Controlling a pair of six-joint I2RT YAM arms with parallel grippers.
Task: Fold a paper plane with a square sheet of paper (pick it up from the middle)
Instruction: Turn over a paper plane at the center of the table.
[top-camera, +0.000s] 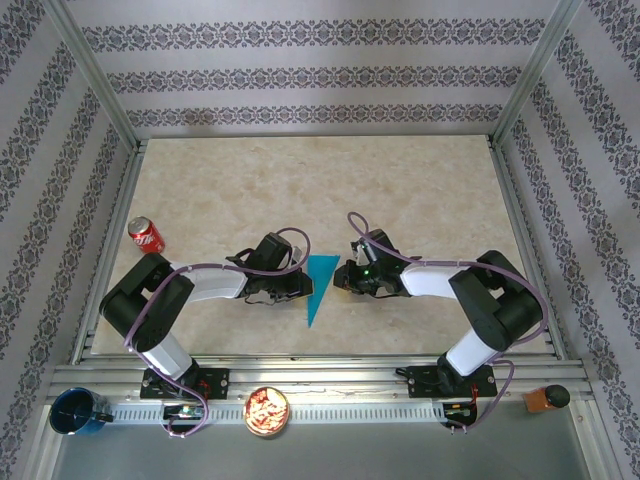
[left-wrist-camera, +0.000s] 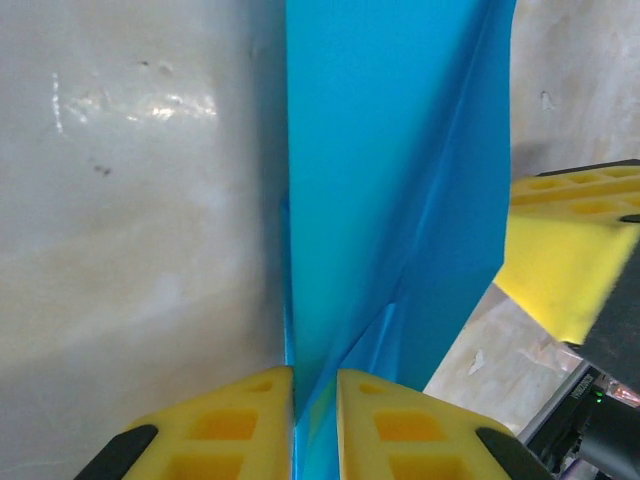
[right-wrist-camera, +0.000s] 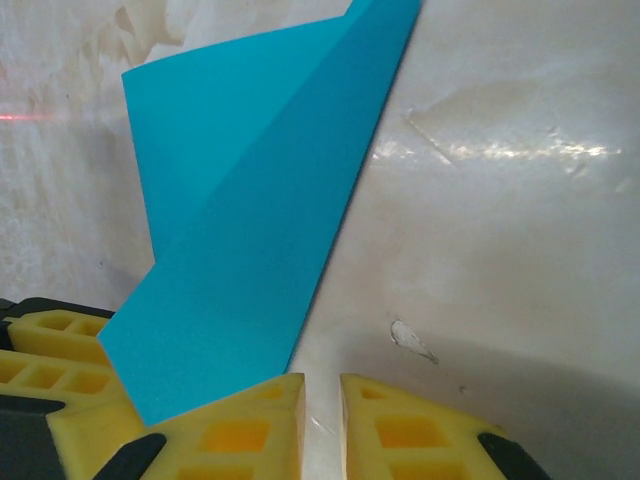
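Left gripper (left-wrist-camera: 315, 405) nearly closed around the edge of the paper plane (top-camera: 320, 287); right gripper (right-wrist-camera: 322, 415) nearly closed, holding nothing.
One red soda can (top-camera: 146, 236) at ten o'clock, one dark blue cup (top-camera: 76, 412) at seven.

The paper plane (top-camera: 320, 285) lies on the table (top-camera: 420, 180) between both arms' jaws.

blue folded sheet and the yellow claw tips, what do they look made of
The blue folded sheet looks like thin matte paper: sharp creases, flat colour, no shine. The left claw tips look like moulded yellow foam or soft rubber, going by their dull surface and hollow pockets; which one is unclear.
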